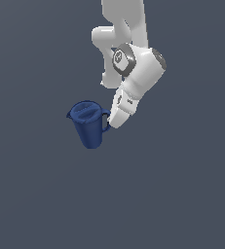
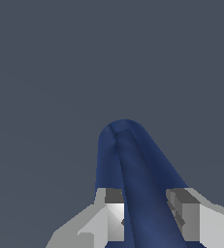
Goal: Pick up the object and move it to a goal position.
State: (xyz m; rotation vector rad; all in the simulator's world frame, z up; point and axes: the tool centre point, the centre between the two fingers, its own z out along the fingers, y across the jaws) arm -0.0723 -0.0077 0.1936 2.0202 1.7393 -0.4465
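One plain dark grey-blue ground (image 1: 36,204) filling both views; no edge, seam or other surface visible, so whether a worktop or floor cannot be told.

One white robot arm (image 1: 136,73), coming down from the top of the exterior view and bending toward the pitcher, with a round grey-ringed joint above and to the exterior view's right of the pitcher.

One dark blue pitcher (image 1: 88,124), upright, lid uppermost, body tapering downward. On its top, one round ridged lid (image 1: 87,112). On the side facing the arm, one loop handle (image 1: 105,121); on the opposite side, one small spout (image 1: 68,115). Whether resting on the ground or raised above it cannot be told: no shadow or contact line visible.

One pincer (image 1: 111,124), at the arm's tip, right against the pitcher's handle in the exterior view. In the wrist view, pincer (image 2: 145,213) seen with two fingers, one finger (image 2: 114,213) on one side and the other on the opposite side of a narrow dark blue part of the pitcher (image 2: 133,164), apparently the handle. Jaws narrowed to that part's width, inner faces against it on both sides: gripping the pitcher by this part.
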